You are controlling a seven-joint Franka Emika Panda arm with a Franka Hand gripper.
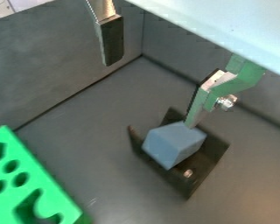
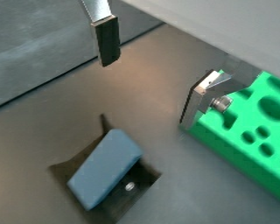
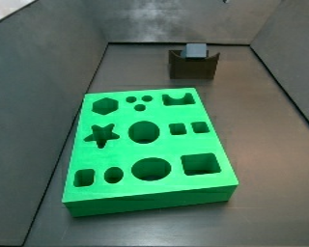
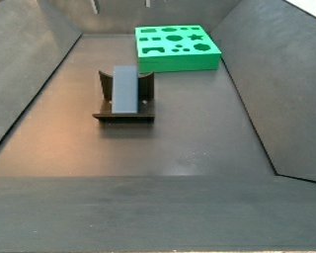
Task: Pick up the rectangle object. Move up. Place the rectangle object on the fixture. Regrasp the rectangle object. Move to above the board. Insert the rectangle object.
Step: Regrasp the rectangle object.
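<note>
Resting in the fixture [image 4: 123,109], left of centre in a side view: the rectangle object [image 4: 122,87], leaning upright in the bracket, apparently parked for a fresh grip. Lying beyond, at upper centre on the dark surface [image 4: 188,138]: the board [image 4: 176,47], well apart, cut-outs facing up. Hanging above in both wrist views: the claw [image 1: 166,61], spread wide, holding nothing, fingers [image 1: 111,41] clear of the block, likely awaiting the regrasp.
</note>
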